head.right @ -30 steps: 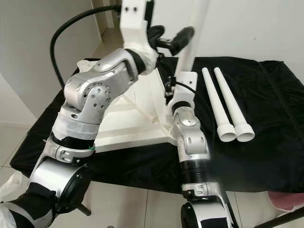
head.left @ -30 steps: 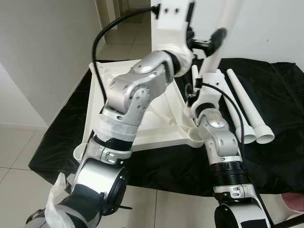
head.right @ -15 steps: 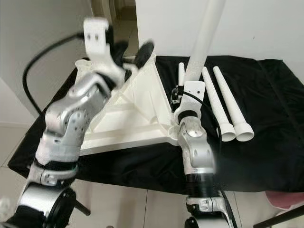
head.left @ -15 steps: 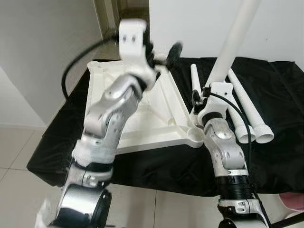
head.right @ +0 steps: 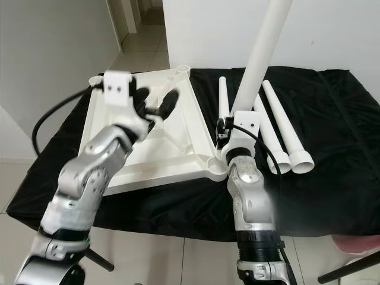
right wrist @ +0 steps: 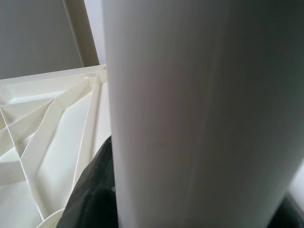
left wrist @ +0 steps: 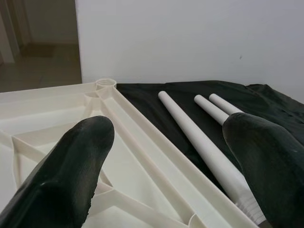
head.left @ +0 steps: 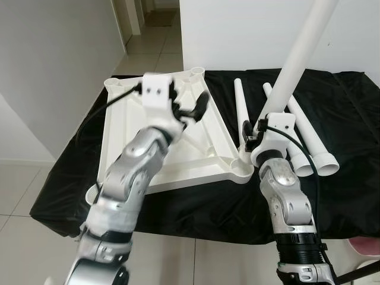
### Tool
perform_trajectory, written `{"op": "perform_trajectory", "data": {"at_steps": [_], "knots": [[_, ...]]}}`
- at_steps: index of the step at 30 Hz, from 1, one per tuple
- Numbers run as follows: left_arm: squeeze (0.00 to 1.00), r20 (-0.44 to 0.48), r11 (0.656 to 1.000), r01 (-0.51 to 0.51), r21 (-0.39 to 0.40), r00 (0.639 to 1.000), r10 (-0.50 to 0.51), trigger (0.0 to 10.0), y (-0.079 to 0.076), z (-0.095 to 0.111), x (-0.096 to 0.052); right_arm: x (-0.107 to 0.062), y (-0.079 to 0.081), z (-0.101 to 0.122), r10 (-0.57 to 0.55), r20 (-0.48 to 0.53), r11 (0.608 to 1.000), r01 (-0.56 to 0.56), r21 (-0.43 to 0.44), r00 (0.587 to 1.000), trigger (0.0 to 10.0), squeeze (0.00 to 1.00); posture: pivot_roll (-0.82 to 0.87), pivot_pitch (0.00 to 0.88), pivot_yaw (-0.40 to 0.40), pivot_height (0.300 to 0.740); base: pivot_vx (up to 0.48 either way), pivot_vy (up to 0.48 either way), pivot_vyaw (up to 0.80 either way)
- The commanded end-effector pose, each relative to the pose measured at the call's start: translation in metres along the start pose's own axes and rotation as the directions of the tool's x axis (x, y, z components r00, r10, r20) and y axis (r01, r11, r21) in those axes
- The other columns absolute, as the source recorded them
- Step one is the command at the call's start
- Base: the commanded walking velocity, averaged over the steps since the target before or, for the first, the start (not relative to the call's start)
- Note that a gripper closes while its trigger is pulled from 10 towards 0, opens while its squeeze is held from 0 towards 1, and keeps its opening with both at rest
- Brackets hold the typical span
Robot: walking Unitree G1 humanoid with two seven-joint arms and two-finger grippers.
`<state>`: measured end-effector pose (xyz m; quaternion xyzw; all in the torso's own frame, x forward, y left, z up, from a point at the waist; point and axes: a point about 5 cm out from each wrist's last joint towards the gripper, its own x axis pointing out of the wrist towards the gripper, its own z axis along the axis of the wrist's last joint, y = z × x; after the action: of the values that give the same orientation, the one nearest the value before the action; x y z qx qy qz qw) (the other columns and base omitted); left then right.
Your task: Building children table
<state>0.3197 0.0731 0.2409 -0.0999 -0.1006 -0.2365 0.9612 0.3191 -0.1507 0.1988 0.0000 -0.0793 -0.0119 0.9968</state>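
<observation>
The white table top (head.left: pixel 133 127) lies upside down on a black cloth, ribs up. My right gripper (head.left: pixel 256 132) is shut on a white table leg (head.left: pixel 297 56), held upright and tilted slightly right, its lower end by the top's near right corner socket (head.left: pixel 244 170). In the right wrist view the leg (right wrist: pixel 190 95) is close up, with a black finger (right wrist: pixel 90 199) beside it. My left gripper (head.left: pixel 190 108) hovers open over the middle of the table top with nothing between its fingers (left wrist: pixel 71 175). Three loose legs (head.left: pixel 306 133) lie on the cloth to the right.
The black cloth (head.left: pixel 350 119) covers a low stand whose front edge is close to me. Tiled floor (head.left: pixel 24 184) lies to the left, with a grey wall (head.left: pixel 47 65) beside it and a white wall (head.left: pixel 237 29) behind. A pink object (head.left: pixel 365 249) sits at the lower right.
My left arm has come down from beside the upright leg and swung left over the table top. The right gripper still holds the leg upright.
</observation>
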Motion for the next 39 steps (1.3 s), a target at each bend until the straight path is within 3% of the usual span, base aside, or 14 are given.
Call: {"op": "perform_trajectory", "data": {"at_steps": [1, 6, 16, 17, 18, 20, 28, 39], "knots": [[0.00, 0.018, 0.995, 0.093, 0.028, 0.995, -0.094, 10.0, -0.005, 0.002, -0.001, -0.002, 0.006, 0.007, 0.031, 0.037, 1.000, -0.031, 0.005, 0.999, 10.0, 0.00, -0.09, 0.019, 0.091, 0.740, 0.000, 0.000, 0.00], [0.00, -0.076, 0.980, 0.179, 0.082, 0.982, -0.173, 10.0, -0.015, -0.022, -0.016, -0.005, 0.004, 0.006, 0.062, 0.047, 0.998, -0.061, -0.026, 0.997, 10.0, 0.00, -0.09, 0.027, 0.083, 0.740, 0.000, 0.000, 0.00], [0.00, -0.104, 0.975, 0.209, 0.069, 0.974, -0.201, 10.0, -0.019, -0.029, -0.020, -0.006, 0.005, 0.006, 0.074, 0.046, 0.997, -0.073, -0.026, 0.996, 10.0, 0.00, -0.09, 0.032, 0.081, 0.740, 0.000, 0.000, 0.00], [0.00, -0.217, 0.926, 0.366, 0.091, 0.915, -0.340, 10.0, -0.035, -0.052, -0.039, -0.002, 0.008, 0.004, 0.126, 0.053, 0.990, -0.122, -0.070, 0.991, 10.0, 0.00, -0.08, 0.046, 0.073, 0.740, 0.000, 0.000, 0.00], [0.00, -0.217, 0.926, 0.366, 0.091, 0.915, -0.340, 10.0, -0.035, -0.052, -0.039, -0.002, 0.008, 0.004, 0.126, 0.053, 0.990, -0.122, -0.070, 0.991, 10.0, 0.00, -0.08, 0.046, 0.073, 0.740, 0.000, 0.000, 0.00], [0.00, -0.270, 0.888, 0.452, 0.085, 0.869, -0.416, 10.0, -0.043, -0.063, -0.051, 0.000, 0.012, 0.004, 0.175, 0.067, 0.980, -0.167, -0.108, 0.982, 10.0, 0.00, -0.08, 0.052, 0.073, 0.740, 0.000, 0.000, 0.00], [0.00, -0.281, 0.859, 0.502, 0.096, 0.842, -0.461, 10.0, -0.047, -0.066, -0.058, 0.000, 0.020, -0.006, 0.267, 0.070, 0.961, -0.260, -0.099, 0.961, 10.0, 0.00, -0.07, 0.054, 0.074, 0.740, 0.000, 0.000, 0.00], [0.00, -0.292, 0.849, 0.519, 0.102, 0.831, -0.473, 10.0, -0.044, -0.065, -0.064, -0.001, 0.013, -0.030, 0.272, 0.018, 0.958, -0.269, -0.097, 0.962, 10.0, 0.00, -0.06, 0.058, 0.072, 0.740, 0.000, 0.000, 0.00]]}}
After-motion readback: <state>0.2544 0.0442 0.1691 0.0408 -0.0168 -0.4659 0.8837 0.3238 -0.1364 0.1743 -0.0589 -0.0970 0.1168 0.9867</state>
